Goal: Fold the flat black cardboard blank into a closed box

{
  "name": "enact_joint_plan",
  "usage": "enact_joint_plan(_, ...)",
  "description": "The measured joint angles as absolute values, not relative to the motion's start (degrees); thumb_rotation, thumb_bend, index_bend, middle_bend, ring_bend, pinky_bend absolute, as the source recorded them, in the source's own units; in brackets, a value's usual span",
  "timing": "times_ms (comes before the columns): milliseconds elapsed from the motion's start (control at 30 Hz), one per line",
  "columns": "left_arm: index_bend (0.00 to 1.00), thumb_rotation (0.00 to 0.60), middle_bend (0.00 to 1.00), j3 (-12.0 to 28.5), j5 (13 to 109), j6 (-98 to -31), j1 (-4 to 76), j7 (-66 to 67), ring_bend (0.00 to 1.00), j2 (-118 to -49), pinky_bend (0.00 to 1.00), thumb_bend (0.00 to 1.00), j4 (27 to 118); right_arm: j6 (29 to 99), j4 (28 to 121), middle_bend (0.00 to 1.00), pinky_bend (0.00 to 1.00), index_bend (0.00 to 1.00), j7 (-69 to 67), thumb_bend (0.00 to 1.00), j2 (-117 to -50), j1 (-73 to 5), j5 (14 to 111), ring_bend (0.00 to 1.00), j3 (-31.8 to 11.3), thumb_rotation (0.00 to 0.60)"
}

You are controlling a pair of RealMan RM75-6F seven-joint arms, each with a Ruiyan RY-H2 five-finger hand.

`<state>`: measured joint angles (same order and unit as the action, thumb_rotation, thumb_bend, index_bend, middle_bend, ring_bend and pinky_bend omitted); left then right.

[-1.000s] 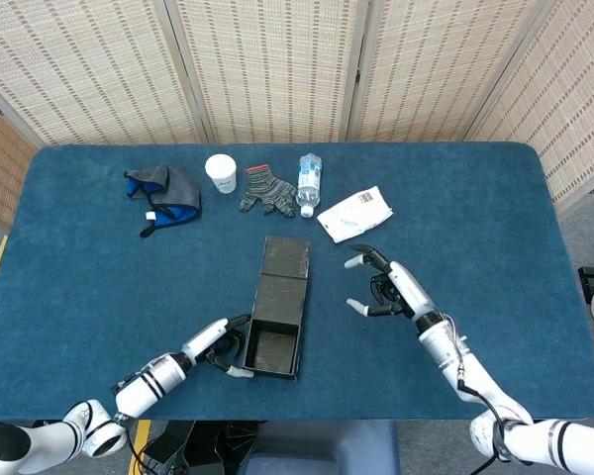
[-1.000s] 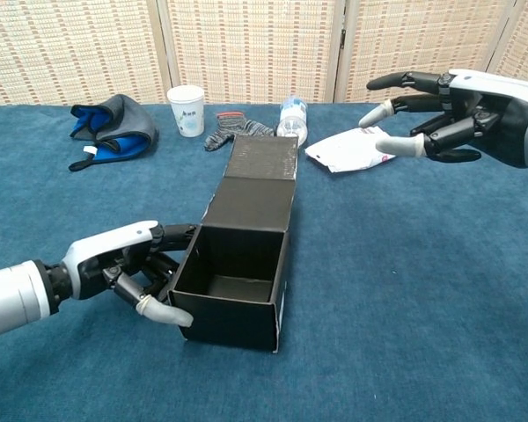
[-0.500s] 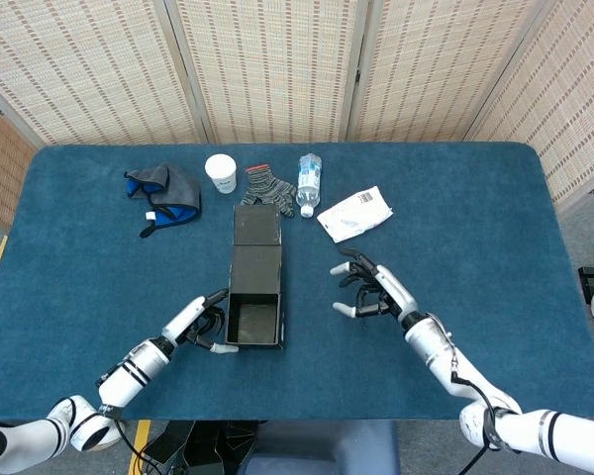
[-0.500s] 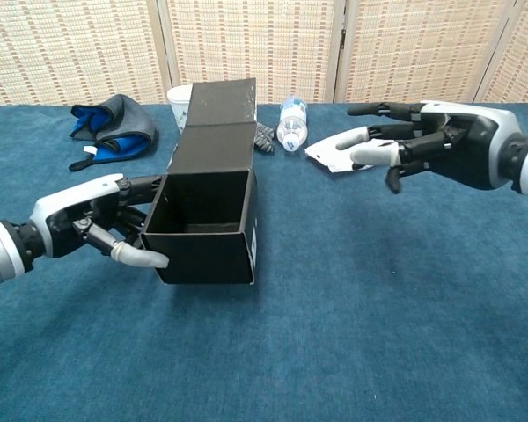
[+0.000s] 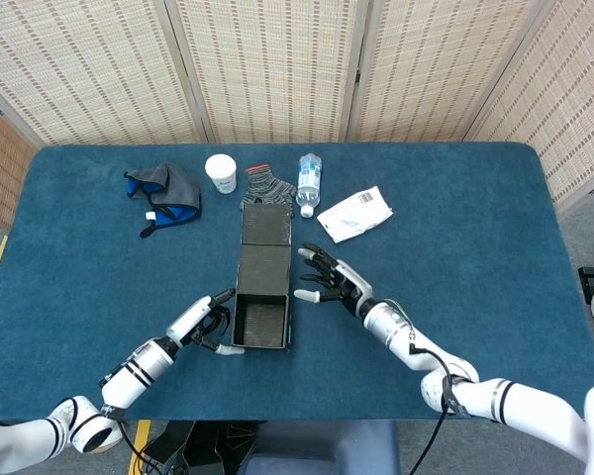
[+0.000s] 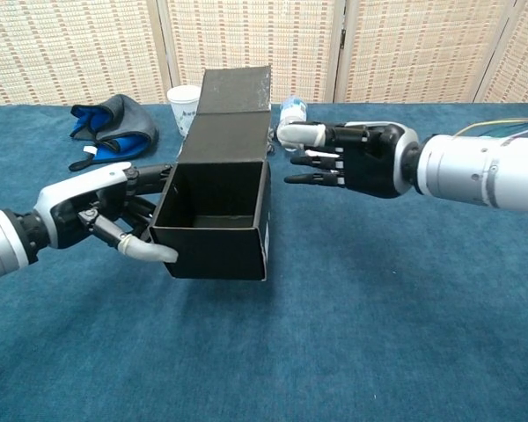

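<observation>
Blue table (image 5: 495, 237) with black box (image 5: 262, 287), cup (image 5: 221, 172), gloves (image 5: 268, 186), bottle (image 5: 309, 181), possibly a packet (image 5: 355, 213).

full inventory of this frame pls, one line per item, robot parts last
black cardboard box: 1, black, table centre, open at the near end, long lid flap stretched toward the far edge
paper cup: 1, white, far side, left of the glove
glove: 1, grey striped knit, far side, between cup and bottle
water bottle: 1, clear, lying right of the glove
white packet: 1, white, printed label, right of the bottle
cloth bundle: 1, grey and blue, far left
table: 1, blue cover
folding screen: 1, beige woven panels, behind the table
left hand: 1, white and black, gripping the box's left wall
right hand: 1, fingers spread, beside the box's right wall, contact unclear
</observation>
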<state>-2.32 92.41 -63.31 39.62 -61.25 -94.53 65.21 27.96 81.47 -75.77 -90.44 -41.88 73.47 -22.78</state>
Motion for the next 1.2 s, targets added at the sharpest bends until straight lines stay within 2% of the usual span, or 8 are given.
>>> enact_joint_plan(233, 0.3, 0.6, 0.33, -1.98, 91.87, -61.99, 40.08, -60.14, 0.69, -94.23, 0.89, 0.11, 65.95, 28.15, 75.29, 0.0, 0.12, 0.0, -86.0, 0.0, -95.22, -45.6, 81.2, 0.0, -23.87, 0.6)
enact_joint_plan(467, 0.3, 0.6, 0.33, -2.29, 91.59, -60.63, 40.27, -61.22, 0.69, -93.69, 0.89, 0.11, 65.9, 34.73, 72.3, 0.0, 0.12, 0.0, -94.81, 0.0, -95.54, -48.48, 89.21, 0.0, -21.67, 0.6)
enact_joint_plan(833, 0.3, 0.6, 0.33, -2.37, 91.02, -57.71, 41.33, -62.79, 0.68, -93.18, 0.89, 0.11, 65.7, 46.35, 73.23, 0.02, 0.13, 0.0, -98.54, 0.0, -89.8, -51.23, 96.85, 0.0, -13.8, 0.6)
enact_joint_plan(1200, 0.3, 0.6, 0.33, -2.17, 90.49, -56.22, 41.86, -63.91, 0.68, -93.34, 0.89, 0.11, 65.06, 50.17, 77.59, 0.04, 0.13, 0.0, -92.44, 0.0, -84.78, -52.58, 97.74, 0.0, -8.77, 0.6)
